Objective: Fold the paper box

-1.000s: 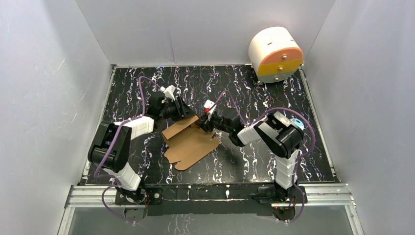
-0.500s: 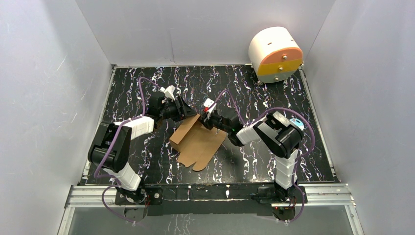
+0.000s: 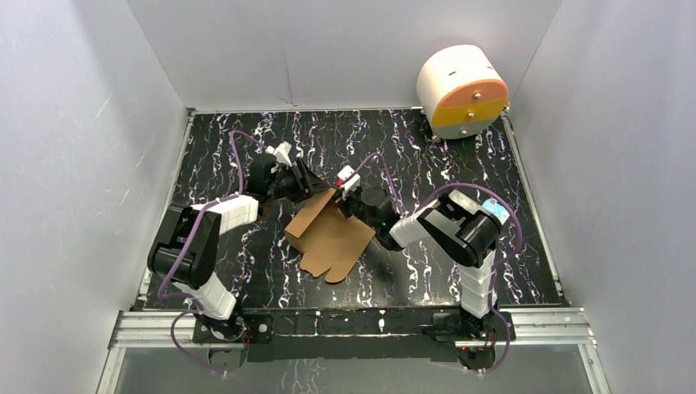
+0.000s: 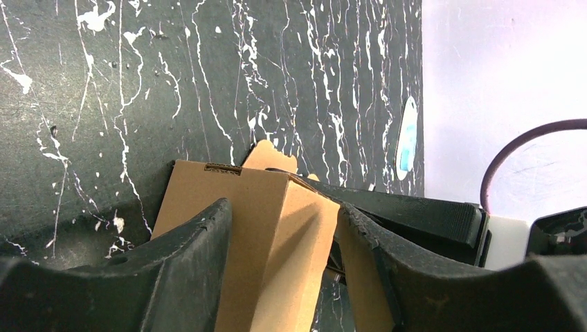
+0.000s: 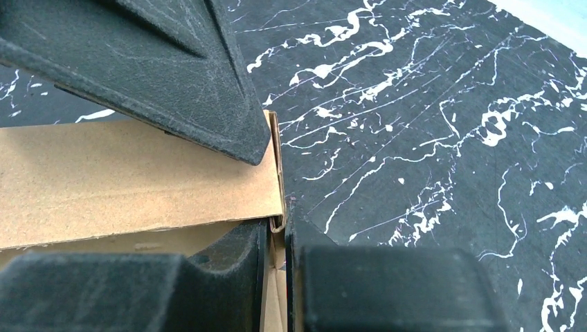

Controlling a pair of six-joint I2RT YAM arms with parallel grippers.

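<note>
We see a black counter [image 3: 410,139] streaked with white like marble. Pale grey walls [image 3: 328,49] close it in on the left, the right and the far side. A metal rail [image 3: 558,328] runs along the near edge, where both arms are bolted.

In the far right corner a white cylinder [image 3: 460,86] with an orange-and-yellow face sits against the wall, well apart from everything else. Purple cables [image 3: 238,152] loop from each arm over the counter.

The paper box [image 3: 332,238] lies near the middle of the counter, between the two arms. It is brown cardboard, partly folded. Its near flaps are flat on the counter and its far end is raised.

Both arms crowd that far end. The left fingers [image 3: 310,187] come in from the left. In the left wrist view they sit either side of a raised fold of the box [image 4: 256,228], with cardboard against both of them, so we take them as grasping it. The black body of the right arm [image 4: 415,214] lies just behind that fold.

The right fingers [image 3: 343,199] come in from the right. In the right wrist view they are clenched on the edge of a cardboard panel [image 5: 124,180], one finger on the left and one on the right.
</note>
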